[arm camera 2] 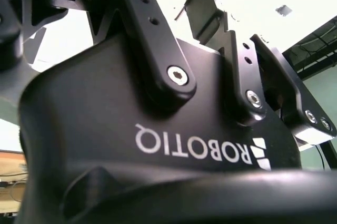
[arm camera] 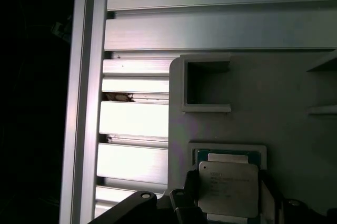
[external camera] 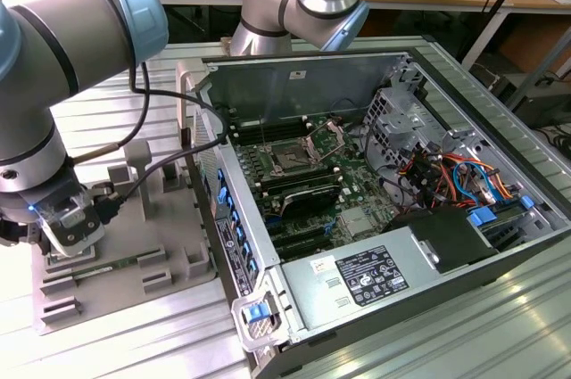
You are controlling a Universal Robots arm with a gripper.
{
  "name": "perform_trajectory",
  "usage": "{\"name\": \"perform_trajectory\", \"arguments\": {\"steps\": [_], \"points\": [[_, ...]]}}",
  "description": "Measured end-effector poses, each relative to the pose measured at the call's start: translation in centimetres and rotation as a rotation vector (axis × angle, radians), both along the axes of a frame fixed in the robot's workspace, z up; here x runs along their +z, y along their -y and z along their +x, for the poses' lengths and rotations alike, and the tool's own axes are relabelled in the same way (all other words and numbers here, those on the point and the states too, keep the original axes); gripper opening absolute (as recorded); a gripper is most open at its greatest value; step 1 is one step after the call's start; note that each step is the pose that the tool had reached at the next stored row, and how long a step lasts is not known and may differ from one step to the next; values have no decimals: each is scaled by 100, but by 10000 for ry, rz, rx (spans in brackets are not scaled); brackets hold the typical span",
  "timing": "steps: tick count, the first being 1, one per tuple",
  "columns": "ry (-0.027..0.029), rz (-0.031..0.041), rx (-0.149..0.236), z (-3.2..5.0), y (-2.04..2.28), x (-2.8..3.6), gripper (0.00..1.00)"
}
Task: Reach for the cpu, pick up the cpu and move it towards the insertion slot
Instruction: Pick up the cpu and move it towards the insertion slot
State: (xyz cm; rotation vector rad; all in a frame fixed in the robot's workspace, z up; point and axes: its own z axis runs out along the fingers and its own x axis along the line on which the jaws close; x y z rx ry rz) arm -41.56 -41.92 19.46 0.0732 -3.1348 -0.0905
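1. The gripper (external camera: 64, 247) is down low over the grey fixture tray (external camera: 174, 218), at the exterior view's left, well apart from the open computer case (external camera: 268, 245).
2. Tray contents, first wrist view: the cpu (arm camera: 228, 188) sits in a shallow square seat with a raised pale rim, silver top up. A thin green margin shows around its far edge.
3. The gripper is right at the cpu. The claw is about half open; I cannot tell whether it is clamped on the chip, nor whether the chip is lifted off its seat.
4. Same tray: a small walled square pocket (arm camera: 206, 84) lies near the cpu's seat, with only bare grey floor showing in it.
5. Exterior view: a thin green strip (external camera: 94, 269) lies in the tray just beside the gripper.
6. The tray rests on the slatted aluminium table (arm camera: 137, 118).
7. Case contents: a green motherboard (external camera: 343, 210) lies flat inside. The insertion slot (external camera: 290, 159), dark and framed in silver, sits on it towards the far wall.
8. Also in the case are a power supply box (external camera: 366, 276) at the near side and orange and blue cables (external camera: 455, 174) towards the exterior view's right.
9. Second wrist view: the gripper's black body and linkage bars are seen close up against a bright ceiling.
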Motion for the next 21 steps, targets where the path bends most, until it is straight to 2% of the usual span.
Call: {"name": "perform_trajectory", "arguments": {"steps": [21], "points": [[-1,-1,0,0,0,57,55]]}}
